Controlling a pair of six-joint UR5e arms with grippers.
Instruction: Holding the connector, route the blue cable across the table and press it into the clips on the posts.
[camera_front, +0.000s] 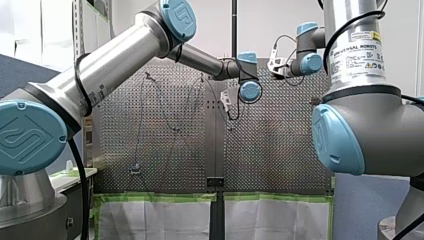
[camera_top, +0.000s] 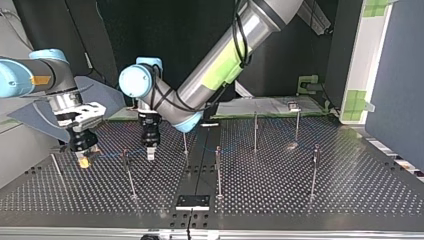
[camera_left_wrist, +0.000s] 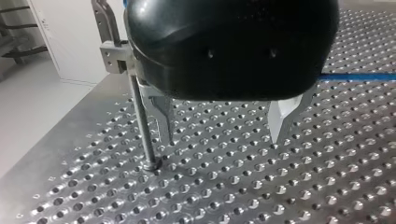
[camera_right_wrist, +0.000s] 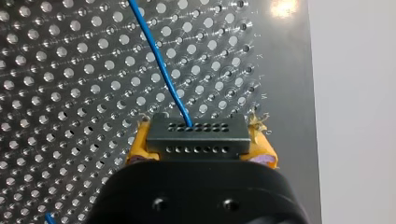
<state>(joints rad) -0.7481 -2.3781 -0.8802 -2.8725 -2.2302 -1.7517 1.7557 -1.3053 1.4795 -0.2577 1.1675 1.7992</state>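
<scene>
**My right claw gripped the connector while my left claw stood empty by a post.**

Above the perforated counter (camera_top: 300, 190), my left claw (camera_left_wrist: 223, 133) hung wide open and held nothing, with a post (camera_left_wrist: 142, 126) just beside one finger. My right claw (camera_top: 84, 159) was closed, its yellow pads on the connector (camera_right_wrist: 196, 138), and the blue cable (camera_right_wrist: 161, 65) ran ahead from it over the holes. I judged that a hard pull might drag the connector from the pads. A slack line might miss the small clip (camera_left_wrist: 112, 56) atop the post.
</scene>
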